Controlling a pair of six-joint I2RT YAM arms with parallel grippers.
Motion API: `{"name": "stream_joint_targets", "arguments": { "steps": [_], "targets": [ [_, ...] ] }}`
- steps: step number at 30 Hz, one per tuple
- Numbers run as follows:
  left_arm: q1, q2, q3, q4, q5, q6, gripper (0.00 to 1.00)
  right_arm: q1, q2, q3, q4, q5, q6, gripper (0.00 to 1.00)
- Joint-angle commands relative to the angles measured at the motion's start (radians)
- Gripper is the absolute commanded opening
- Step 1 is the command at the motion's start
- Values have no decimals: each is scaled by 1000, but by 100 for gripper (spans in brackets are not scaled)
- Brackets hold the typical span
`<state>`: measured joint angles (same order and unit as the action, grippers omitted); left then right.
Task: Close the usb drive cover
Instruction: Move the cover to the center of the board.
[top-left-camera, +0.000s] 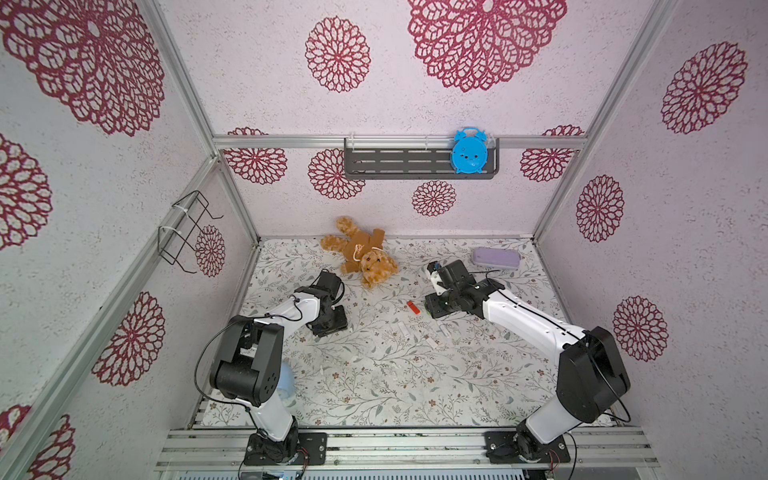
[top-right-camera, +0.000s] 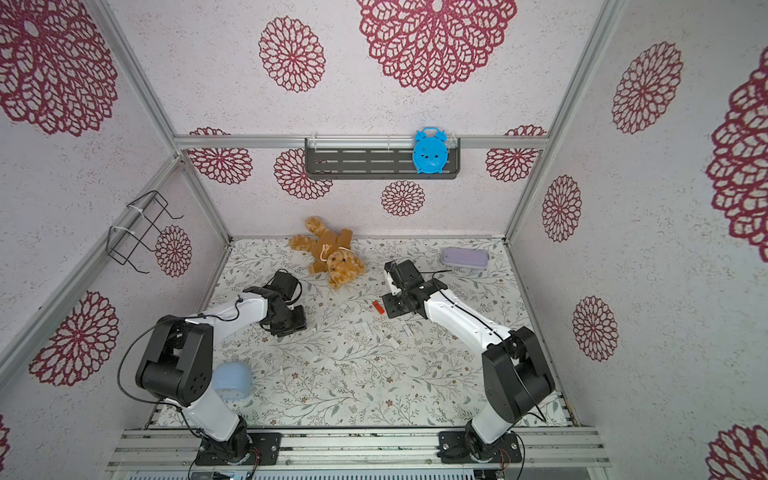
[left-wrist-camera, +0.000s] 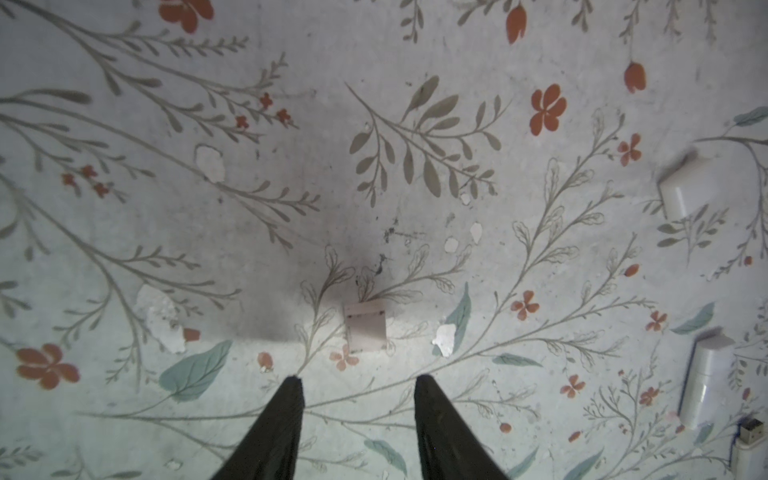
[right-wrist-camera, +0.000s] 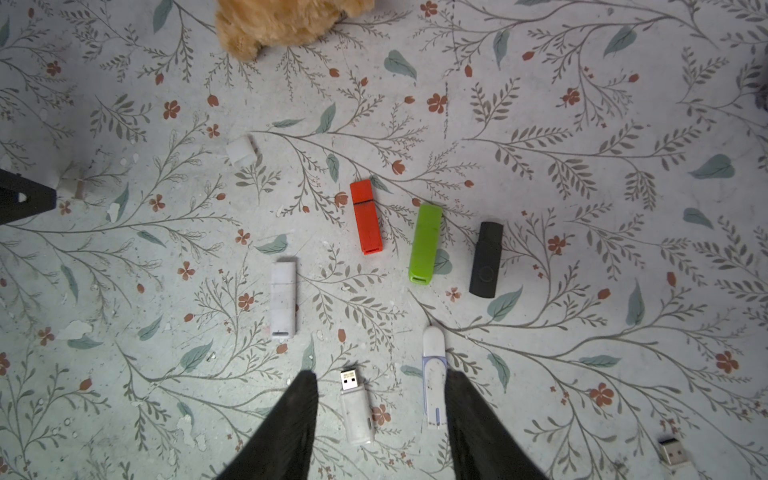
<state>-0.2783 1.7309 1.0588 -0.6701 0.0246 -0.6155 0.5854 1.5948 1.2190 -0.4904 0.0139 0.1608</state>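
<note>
Left gripper (left-wrist-camera: 357, 378): stood apart, empty, white cap (left-wrist-camera: 365, 330) just ahead.
Right gripper (right-wrist-camera: 380, 374): apart, empty, over uncapped usb drive (right-wrist-camera: 356, 415).
Advice: you needed the cap square to the plug (right-wrist-camera: 350, 380).

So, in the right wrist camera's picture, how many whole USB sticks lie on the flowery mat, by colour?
Red plastic USB stick: 1
Lime-green plastic USB stick: 1
Black plastic USB stick: 1
White plastic USB sticks: 3 (capped stick, bare-plug stick, lilac-looped stick)
Total: 6
Not counted: loose white cap, cut-off plug at the edge.
</note>
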Motion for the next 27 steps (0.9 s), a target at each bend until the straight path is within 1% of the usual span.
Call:
{"name": "stream_joint_targets", "arguments": {
  "steps": [1, 2, 6, 13, 16, 18, 22, 27],
  "targets": [
    [-16, 32, 31, -15, -25, 14, 46, 5, -10, 2, 2, -2, 21, 54],
    [-20, 42, 38, -19, -32, 14, 44, 5, -9, 1, 2, -1, 21, 54],
    [-28, 72, 47, -20, -62, 14, 43, 5, -7, 1, 2, -4, 22, 54],
    [-31, 106, 50, 4, -60, 8, 38, 7, -1, -3, 6, -7, 20, 55],
    [-36, 124, 64, -4, -65, 9, 34, 7, 1, -3, 5, -9, 22, 55],
    [-39, 130, 64, -2, -65, 11, 29, 7, 1, -4, 7, -7, 22, 55],
    [-43, 139, 64, -13, -74, 22, 26, 7, -1, -3, 4, -4, 22, 55],
    [-71, 135, 72, -18, -56, 54, 19, 7, 2, 3, 4, -7, 19, 56]
  ]
}}
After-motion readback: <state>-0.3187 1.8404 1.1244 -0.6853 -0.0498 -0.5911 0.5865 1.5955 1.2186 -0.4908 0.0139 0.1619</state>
